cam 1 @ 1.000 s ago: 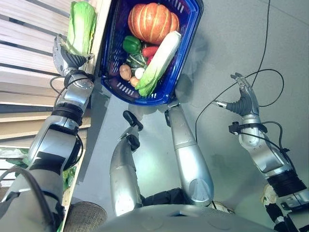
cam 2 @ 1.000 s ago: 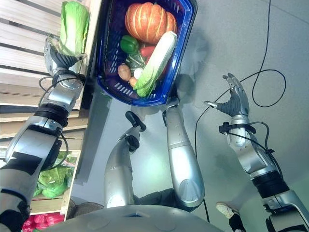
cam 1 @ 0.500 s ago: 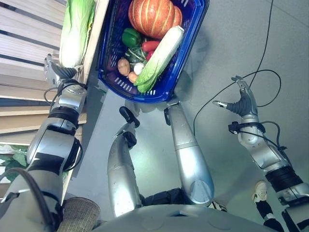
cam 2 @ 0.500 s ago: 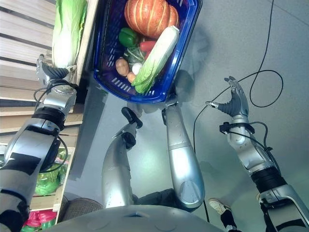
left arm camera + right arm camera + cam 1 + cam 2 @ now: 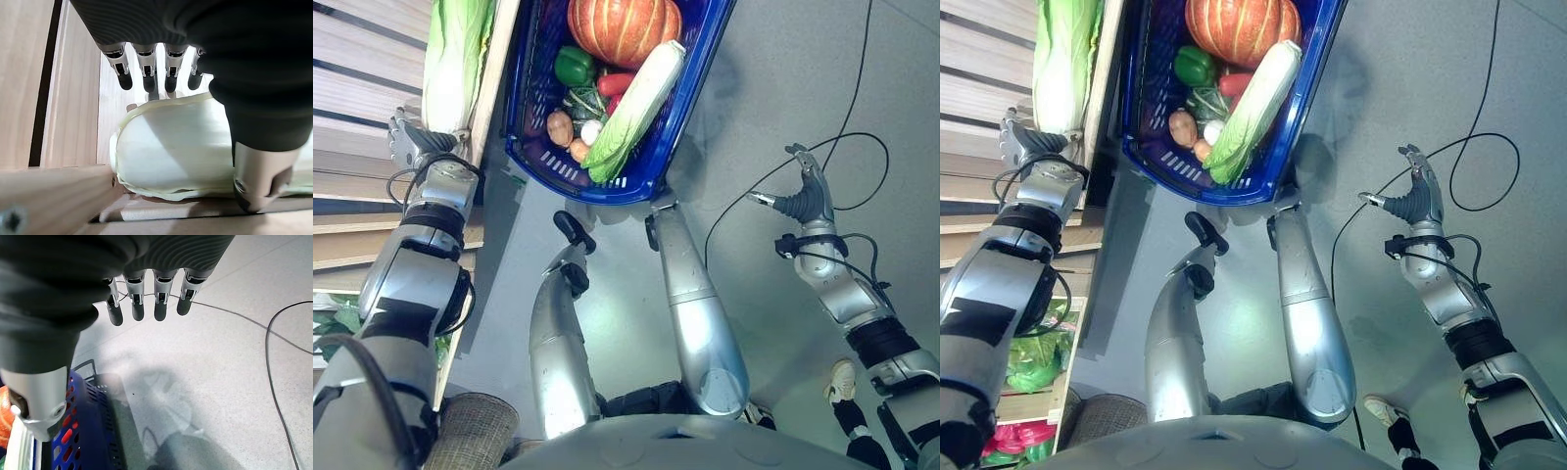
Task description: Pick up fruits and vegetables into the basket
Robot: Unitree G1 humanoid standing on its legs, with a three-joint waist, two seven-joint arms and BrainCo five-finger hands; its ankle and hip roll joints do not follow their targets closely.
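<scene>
Basket [image 5: 677, 137], blue plastic, sits on the grey floor [image 5: 773, 78] at centre, its left wall against the edge of a wooden shelf [image 5: 357, 98]. Contents, near to far: a potato [image 5: 560, 128] with a small white bulb [image 5: 591, 131] beside it, a long napa cabbage [image 5: 636, 106] lying diagonally along the right side, a green bell pepper [image 5: 574, 65], a red pepper [image 5: 616, 83], and an orange pumpkin [image 5: 624, 26] at the far end.

Left hand [image 5: 411, 142] is on the shelf at the near end of a second cabbage [image 5: 450, 59], which lies lengthwise on the slats just left of the basket. In the left wrist view the fingers [image 5: 146, 68] are straight above the pale stalk end [image 5: 171, 147], thumb alongside it; not curled round it.

Right hand [image 5: 1412, 201] hangs over the floor, well apart to the right of the basket, fingers [image 5: 146, 303] straight and spread, holding nothing.
</scene>
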